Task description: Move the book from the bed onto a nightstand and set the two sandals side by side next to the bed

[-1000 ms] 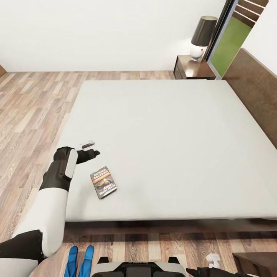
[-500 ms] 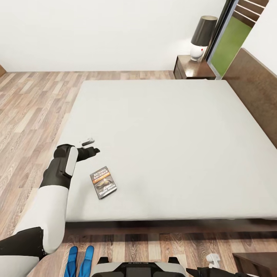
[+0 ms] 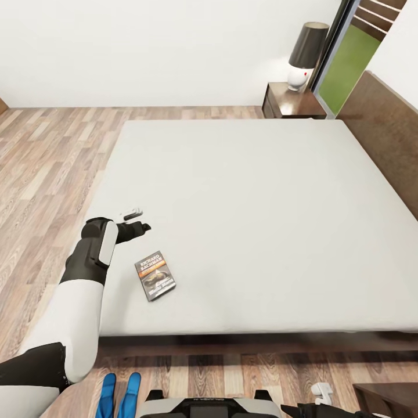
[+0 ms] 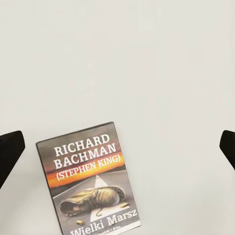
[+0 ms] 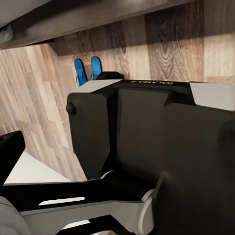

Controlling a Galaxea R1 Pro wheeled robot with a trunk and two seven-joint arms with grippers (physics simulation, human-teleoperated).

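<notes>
Your left claw (image 3: 134, 223) hovers over off-white mattress of low dark-framed bed (image 3: 244, 209), lower left of head view, jaws spread wide, holding nothing. Small dark paperback with orange band (image 3: 155, 275) lies flat on mattress just below-right of claw (cover reads "RICHARD BACHMAN" in left wrist view). Two bright blue flip-flops (image 3: 119, 395) side by side on wood-plank floor at bottom edge. Right claw (image 3: 320, 393) at bottom right: can't tell its opening.

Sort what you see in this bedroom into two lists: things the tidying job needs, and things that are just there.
Needed: book, bed, nightstand, two sandals, left gripper.
Just there: lamp, window, wood floor.
</notes>
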